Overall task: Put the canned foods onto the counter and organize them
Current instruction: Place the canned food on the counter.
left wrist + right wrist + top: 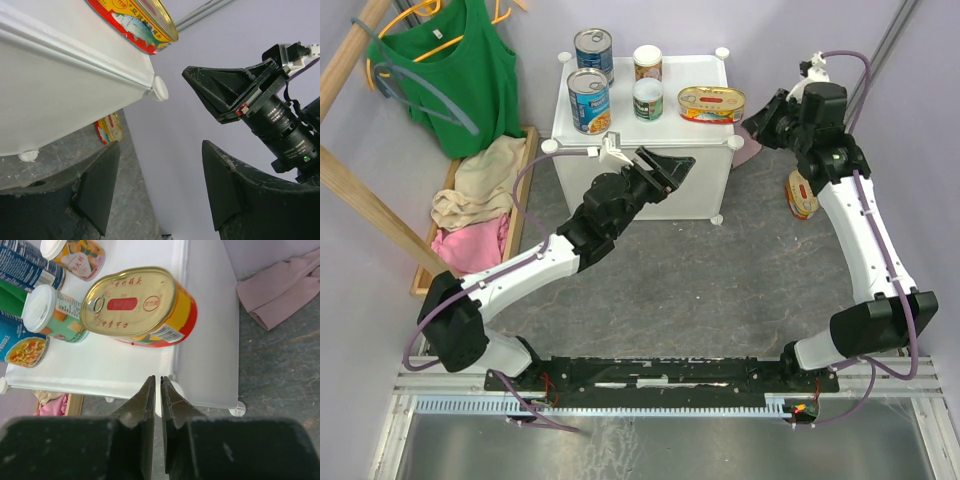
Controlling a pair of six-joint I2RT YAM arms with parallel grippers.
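On the white counter point(665, 125) stand two tall blue-labelled cans point(592, 48) point(588, 100), two small white-topped cans point(647, 62) point(647, 98) and one oval gold tin point(711, 104). A second oval tin point(802, 195) lies flat on the floor to the right, partly behind the right arm. My right gripper point(758, 120) hovers off the counter's right side. In the right wrist view it point(157, 382) is shut on nothing, just short of the oval tin point(137, 305). My left gripper point(665, 170) is open and empty in front of the counter's front face. The left wrist view shows its open fingers point(97, 185).
A wooden tray point(525, 170) of clothes lies left of the counter, with a green top point(460, 70) on a hanger above it. A pinkish cloth point(280, 290) lies on the grey floor by the counter's right side. The counter's corner knob point(160, 89) sticks out near the right gripper.
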